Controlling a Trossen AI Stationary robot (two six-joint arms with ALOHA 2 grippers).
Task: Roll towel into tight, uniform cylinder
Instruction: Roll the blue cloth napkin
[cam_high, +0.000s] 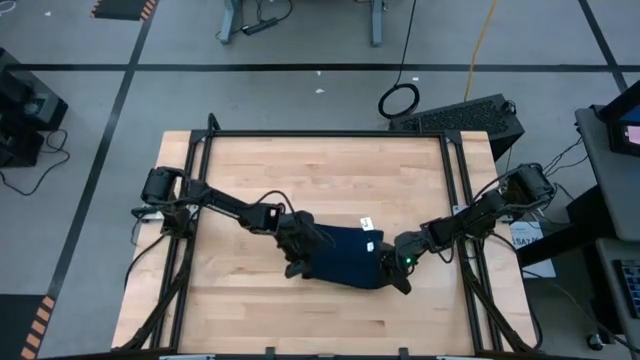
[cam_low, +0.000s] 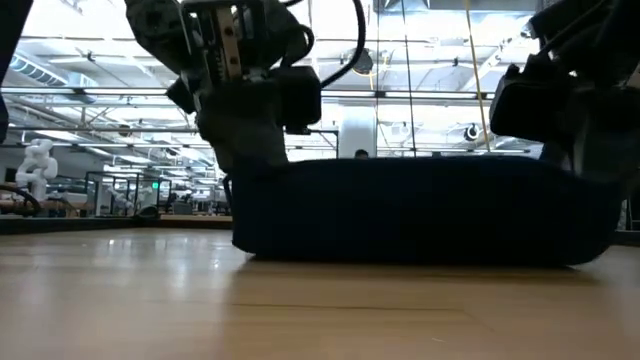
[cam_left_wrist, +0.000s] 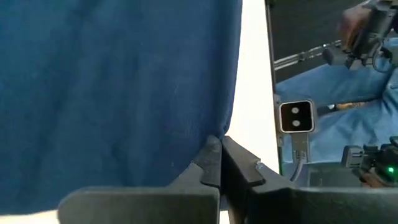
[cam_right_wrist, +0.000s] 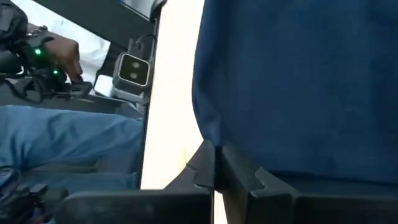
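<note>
The dark navy towel (cam_high: 345, 255) lies bunched in the middle of the wooden table, with a small white tag (cam_high: 366, 222) at its far edge. In the low view the towel (cam_low: 420, 210) forms a long raised hump whose underside rests on the wood. My left gripper (cam_high: 297, 262) is shut on its left end, and my right gripper (cam_high: 397, 272) is shut on its right end. Each wrist view is filled with blue cloth above its shut fingers. My left gripper (cam_left_wrist: 219, 142) pinches the towel's edge (cam_left_wrist: 211, 127) at its left end between the two fingertips, coming in slanting down from the table's left. The cloth there is raised off the wood. One layer or several, I cannot tell. My right gripper (cam_right_wrist: 216, 149) pinches the towel's edge (cam_right_wrist: 208, 134) at its right end between the fingertips, coming in slanting down from the table's right. The cloth rises from the fingers and the towel's underside stays on the table.
Black frame rails (cam_high: 455, 200) run along the table's sides and far edge. Bare wood (cam_high: 320, 170) lies beyond the towel and also before it. A person in blue trousers (cam_right_wrist: 68, 143) sits past the table edge in both wrist views. A small white camera box (cam_left_wrist: 296, 117) stands there.
</note>
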